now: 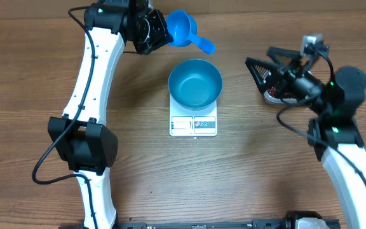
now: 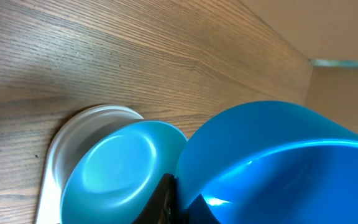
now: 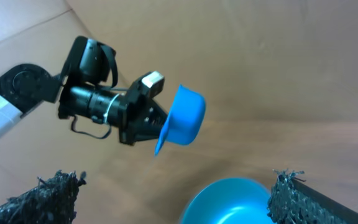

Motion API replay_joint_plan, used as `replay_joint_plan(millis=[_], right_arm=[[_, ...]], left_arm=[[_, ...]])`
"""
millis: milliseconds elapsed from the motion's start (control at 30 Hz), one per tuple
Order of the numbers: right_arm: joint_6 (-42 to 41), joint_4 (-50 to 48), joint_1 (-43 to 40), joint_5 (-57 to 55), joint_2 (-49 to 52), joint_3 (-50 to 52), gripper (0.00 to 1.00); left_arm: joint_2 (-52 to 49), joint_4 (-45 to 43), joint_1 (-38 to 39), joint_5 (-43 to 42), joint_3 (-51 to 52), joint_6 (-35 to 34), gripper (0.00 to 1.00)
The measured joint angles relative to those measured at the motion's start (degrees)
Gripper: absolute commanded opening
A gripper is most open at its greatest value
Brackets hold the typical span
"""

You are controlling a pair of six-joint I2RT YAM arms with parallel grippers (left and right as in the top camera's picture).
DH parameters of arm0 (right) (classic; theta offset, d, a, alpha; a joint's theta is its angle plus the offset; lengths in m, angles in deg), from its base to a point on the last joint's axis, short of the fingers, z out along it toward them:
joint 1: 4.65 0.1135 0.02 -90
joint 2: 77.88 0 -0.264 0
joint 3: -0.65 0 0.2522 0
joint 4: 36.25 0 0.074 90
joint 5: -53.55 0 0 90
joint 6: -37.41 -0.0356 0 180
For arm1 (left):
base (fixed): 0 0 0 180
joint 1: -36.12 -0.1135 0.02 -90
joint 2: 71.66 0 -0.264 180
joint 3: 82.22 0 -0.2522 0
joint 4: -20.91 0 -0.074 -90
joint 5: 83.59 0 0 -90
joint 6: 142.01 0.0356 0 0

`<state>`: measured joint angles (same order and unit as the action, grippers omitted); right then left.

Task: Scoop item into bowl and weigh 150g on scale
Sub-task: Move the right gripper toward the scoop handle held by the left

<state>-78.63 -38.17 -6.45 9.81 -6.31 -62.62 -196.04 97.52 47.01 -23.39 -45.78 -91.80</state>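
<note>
We saw the left gripper (image 1: 162, 32), at the upper centre of the overhead frame, clamped on the blue scoop (image 1: 184, 28), with the empty bowl (image 1: 195, 83) just below it on the scale (image 1: 193, 126), nearer this arm, while the right gripper (image 1: 259, 76) gaped wide, holding nothing, at right.

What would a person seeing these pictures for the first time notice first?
The bright blue scoop, held in the air by the left fingers at the top of the overhead view. Next, the empty blue bowl standing on the white scale at the centre, and the right fingers spread wide open on the right.
</note>
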Motion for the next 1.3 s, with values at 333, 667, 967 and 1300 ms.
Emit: replay_joint_plan(millis=[333,667,967,1300], right_arm=[[-20.0,-11.1,3.0,3.2,14.6,0.0,1.0],[-21.9,-11.7,9.1,-3.8,14.6,0.0,1.0],[-22.1,-11.6,9.1,-5.4,14.6,0.0,0.77],[-22.0,-11.2,9.1,-6.4,14.6,0.0,0.72]], left_arm=[[0.0,-0.1,1.9,4.5,0.0,-6.9,0.04],[0.0,0.0,8.9,13.7,0.0,-8.3,0.04],[0.0,0.2,11.3,18.6,0.0,-8.3,0.04],[0.0,0.2,11.6,19.0,0.0,-8.3,0.04]])
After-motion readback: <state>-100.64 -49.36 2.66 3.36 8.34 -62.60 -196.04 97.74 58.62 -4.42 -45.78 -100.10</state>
